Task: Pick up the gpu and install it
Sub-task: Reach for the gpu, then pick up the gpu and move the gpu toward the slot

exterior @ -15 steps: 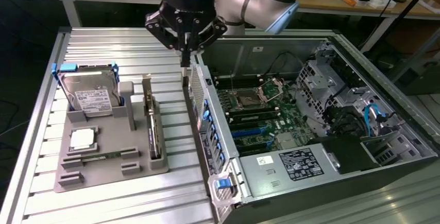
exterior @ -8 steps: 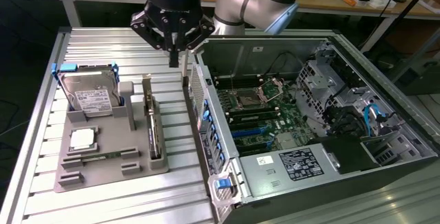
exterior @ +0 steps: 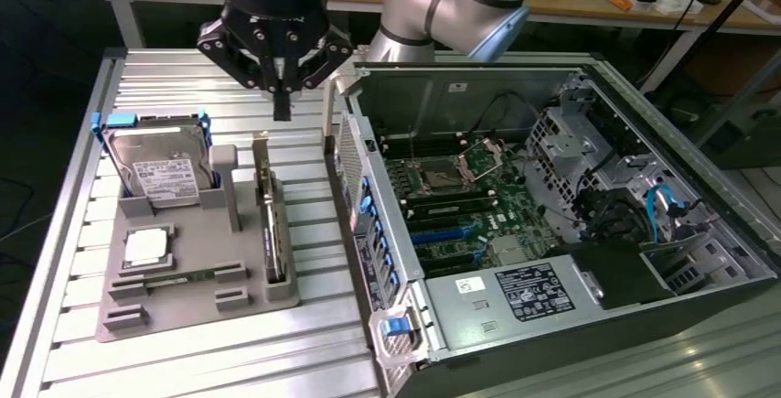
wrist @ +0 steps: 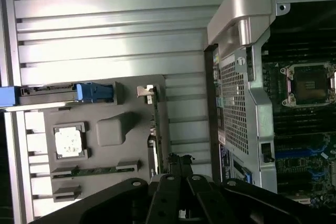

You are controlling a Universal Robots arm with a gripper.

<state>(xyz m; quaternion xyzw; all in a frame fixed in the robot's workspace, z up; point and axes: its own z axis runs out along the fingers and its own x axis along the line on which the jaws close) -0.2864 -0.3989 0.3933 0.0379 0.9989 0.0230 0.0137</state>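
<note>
The tool hangs with its fingers pressed together and nothing held, above the end of the gpu that lies toward the worktop's far edge. The card stands on edge in the grey holder, on the side beside the open computer case. Lowered shut, the tool would likely strike the thin top edge or the bracket instead of straddling it. The card's seating in its slot is hard to make out.
</note>
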